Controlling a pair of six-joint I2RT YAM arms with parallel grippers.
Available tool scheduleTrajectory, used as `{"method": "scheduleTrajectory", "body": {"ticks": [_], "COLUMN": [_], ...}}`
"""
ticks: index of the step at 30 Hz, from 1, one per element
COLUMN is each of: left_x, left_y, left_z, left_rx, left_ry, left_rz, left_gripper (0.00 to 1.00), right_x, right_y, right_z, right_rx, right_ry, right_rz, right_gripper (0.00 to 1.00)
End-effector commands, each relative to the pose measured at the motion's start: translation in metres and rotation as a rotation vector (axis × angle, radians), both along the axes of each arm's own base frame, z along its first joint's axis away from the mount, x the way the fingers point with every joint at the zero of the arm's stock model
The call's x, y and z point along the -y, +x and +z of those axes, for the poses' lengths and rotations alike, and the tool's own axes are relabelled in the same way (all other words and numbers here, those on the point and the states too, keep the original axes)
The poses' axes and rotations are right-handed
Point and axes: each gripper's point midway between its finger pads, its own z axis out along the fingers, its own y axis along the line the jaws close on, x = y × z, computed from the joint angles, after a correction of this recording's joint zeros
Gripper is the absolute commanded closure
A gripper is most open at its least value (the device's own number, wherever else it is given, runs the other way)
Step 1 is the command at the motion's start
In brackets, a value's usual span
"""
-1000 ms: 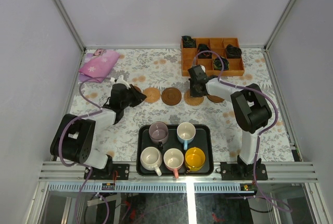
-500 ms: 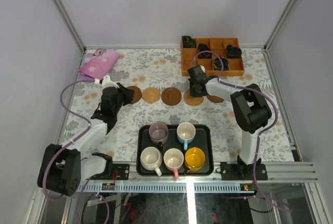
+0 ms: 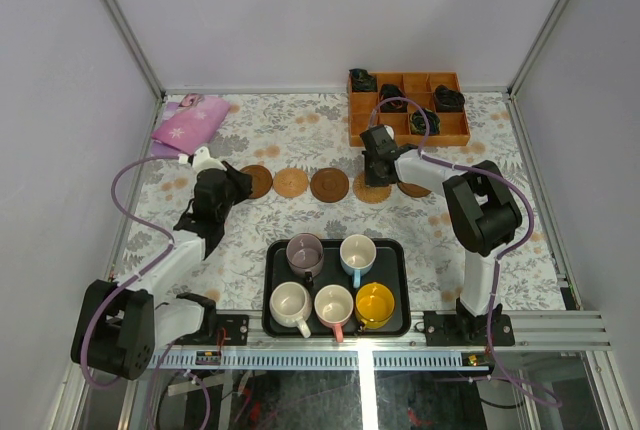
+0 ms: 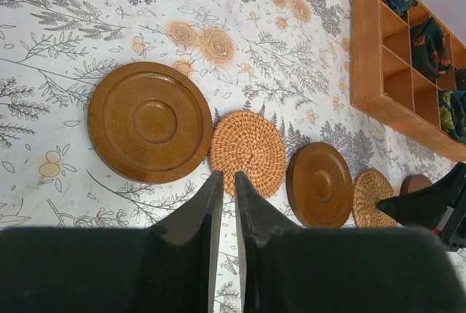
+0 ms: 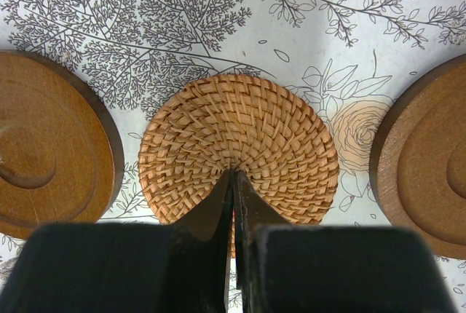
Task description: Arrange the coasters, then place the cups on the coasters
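Observation:
Five coasters lie in a row across the table: dark wood [image 3: 258, 181], woven [image 3: 291, 182], dark wood [image 3: 329, 185], woven [image 3: 372, 190], dark wood [image 3: 414, 189]. My left gripper [image 3: 236, 186] hovers at the left edge of the leftmost wood coaster [image 4: 151, 121], its fingers a narrow slit apart with nothing between. My right gripper [image 5: 234, 175] is shut, its tips at the centre of the fourth coaster [image 5: 240, 138]. The mauve [image 3: 305, 252], blue-handled [image 3: 357, 253], cream [image 3: 291, 303], pink-handled [image 3: 333, 305] and yellow [image 3: 375, 304] cups stand on the tray.
The black tray [image 3: 401, 272] sits at the near middle between the arm bases. An orange compartment box [image 3: 407, 108] with dark bundles stands at the back right, just beyond the right arm. A pink cloth [image 3: 188, 125] lies at the back left.
The left arm has swung its elbow out to the near left and its gripper has drawn slightly left, off the leftmost coaster. The right arm and all coasters stay put.

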Motion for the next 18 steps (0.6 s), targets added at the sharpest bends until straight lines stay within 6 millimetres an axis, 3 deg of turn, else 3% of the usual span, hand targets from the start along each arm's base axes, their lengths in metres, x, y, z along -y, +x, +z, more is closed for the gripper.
{"method": "scheduleTrajectory", "body": {"ticks": [1, 18], "left_x": [-0.006, -0.008], "left_y": [-0.003, -0.004], "left_z": [0.0, 0.006], "left_rx": [0.009, 0.027], "left_ry": [0.037, 0.046], "left_rz": [0.015, 0.02], "left_gripper": [0.89, 0.89], "right_x": [0.004, 0.008], "right_y": [-0.013, 0.002], "right_z": [0.008, 0.058], "right_rx": [-0.028, 0.096], "right_ry": [-0.033, -0.034], "right_rz": [0.001, -0.003], "right_gripper": [1.0, 0.93]}}
